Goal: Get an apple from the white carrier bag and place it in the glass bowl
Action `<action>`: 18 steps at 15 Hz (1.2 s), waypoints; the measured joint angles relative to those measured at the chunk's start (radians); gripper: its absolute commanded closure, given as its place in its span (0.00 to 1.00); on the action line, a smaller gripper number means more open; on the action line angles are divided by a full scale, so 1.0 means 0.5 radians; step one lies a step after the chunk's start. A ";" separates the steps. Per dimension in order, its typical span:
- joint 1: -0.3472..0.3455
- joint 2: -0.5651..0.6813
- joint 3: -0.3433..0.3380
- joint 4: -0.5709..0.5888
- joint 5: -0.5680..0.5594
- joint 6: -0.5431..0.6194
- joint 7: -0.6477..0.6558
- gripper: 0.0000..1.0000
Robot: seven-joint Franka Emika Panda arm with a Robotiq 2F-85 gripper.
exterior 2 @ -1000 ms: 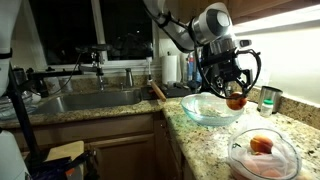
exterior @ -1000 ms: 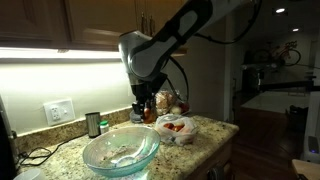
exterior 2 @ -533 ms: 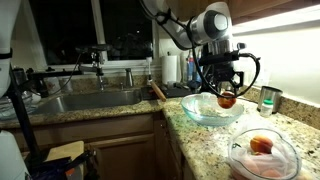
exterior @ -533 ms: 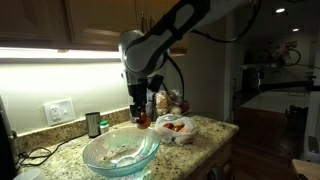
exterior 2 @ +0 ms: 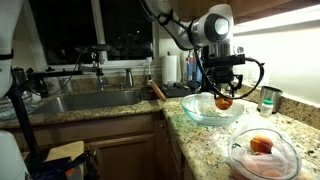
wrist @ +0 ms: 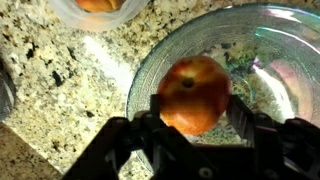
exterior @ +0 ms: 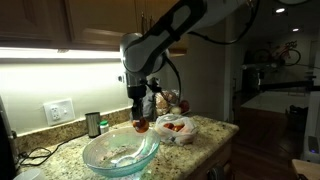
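Holding one apple [wrist: 195, 95] in the gripper [wrist: 195, 112]: fingers [wrist: 150, 118] clamped on its two sides, stem end facing the wrist camera.

- Position: the apple hangs over the glass bowl [exterior 2: 205, 113], inside the rim on the side nearest the bag. In an exterior view the apple [exterior: 141, 126] sits just above the bowl [exterior: 120, 152]. I see no contact with the glass, but clearance at the rim is small.
- Edges: the bowl sits close to the front edge of the granite surface [wrist: 60, 85]. The white bag [exterior: 177, 128] lies near the far end of the surface, where it drops off to the room beyond. In an exterior view the bag [exterior 2: 262, 158] is also near the front edge.
- Open room: a strip of bare granite runs between bowl and bag. The wrist view shows them near each other but apart. The sink [exterior 2: 90, 100] lies past the bowl on the side away from the bag. The wall and upper cabinets close in behind the arm, and above the bowl only the gripper is in the way.
- Counts: one bowl, one bag, one apple in the gripper. At least one more apple [exterior 2: 262, 144] sits in the open bag; I can't tell whether there are others under it. One metal cup [exterior: 93, 124] stands by the wall, well clear of the bowl.
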 measured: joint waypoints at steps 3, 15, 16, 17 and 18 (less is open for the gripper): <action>-0.026 0.066 0.051 0.063 0.043 0.009 -0.163 0.57; -0.110 0.460 0.210 0.571 0.296 -0.123 -0.750 0.57; -0.113 0.497 0.223 0.626 0.320 -0.184 -0.793 0.57; -0.113 0.532 0.231 0.681 0.337 -0.249 -0.825 0.57; -0.113 0.565 0.237 0.734 0.351 -0.313 -0.850 0.57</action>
